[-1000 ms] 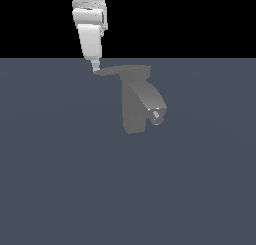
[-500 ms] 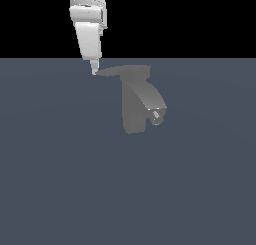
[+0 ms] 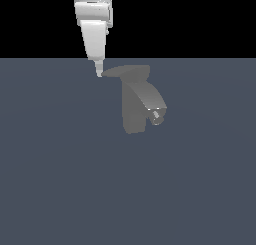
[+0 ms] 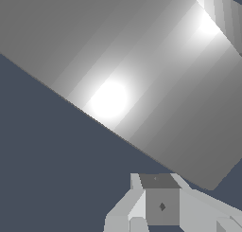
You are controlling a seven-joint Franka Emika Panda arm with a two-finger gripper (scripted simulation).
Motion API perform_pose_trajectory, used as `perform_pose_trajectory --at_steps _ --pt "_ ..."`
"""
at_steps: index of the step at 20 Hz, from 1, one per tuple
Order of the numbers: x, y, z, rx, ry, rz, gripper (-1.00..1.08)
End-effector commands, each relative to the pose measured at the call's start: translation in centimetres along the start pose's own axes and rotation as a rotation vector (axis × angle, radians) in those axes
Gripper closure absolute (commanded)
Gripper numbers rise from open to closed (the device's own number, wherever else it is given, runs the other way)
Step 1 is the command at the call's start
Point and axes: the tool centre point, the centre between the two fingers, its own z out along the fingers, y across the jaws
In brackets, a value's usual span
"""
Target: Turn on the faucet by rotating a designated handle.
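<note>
Faucet: matte grey. Handle: the same grey, with bright white highlights in the wrist view. Gripper: white. Worktop: uniform slate blue-grey.

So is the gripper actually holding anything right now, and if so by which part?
Nothing is visibly held. The gripper has its tip at the narrow end of the handle on the faucet, apparently touching it rather than clamping. Whether the jaws are open cannot be told.
</note>
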Motion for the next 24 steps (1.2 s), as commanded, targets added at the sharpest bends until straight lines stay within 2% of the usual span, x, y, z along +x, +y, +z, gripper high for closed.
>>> perform_pose_trajectory --at_steps 1,19,21,24 --pt "1.4 0.8 0.0 -0.002 0.003 0.014 1.08" --pt "5.7 5.9 -0.1 -0.004 0.003 0.014 1.08" --pt "5.0 5.5 0.0 -0.002 0.002 0.004 1.08" --pt "6.9 5.7 0.0 -0.003 0.002 0.006 1.08"
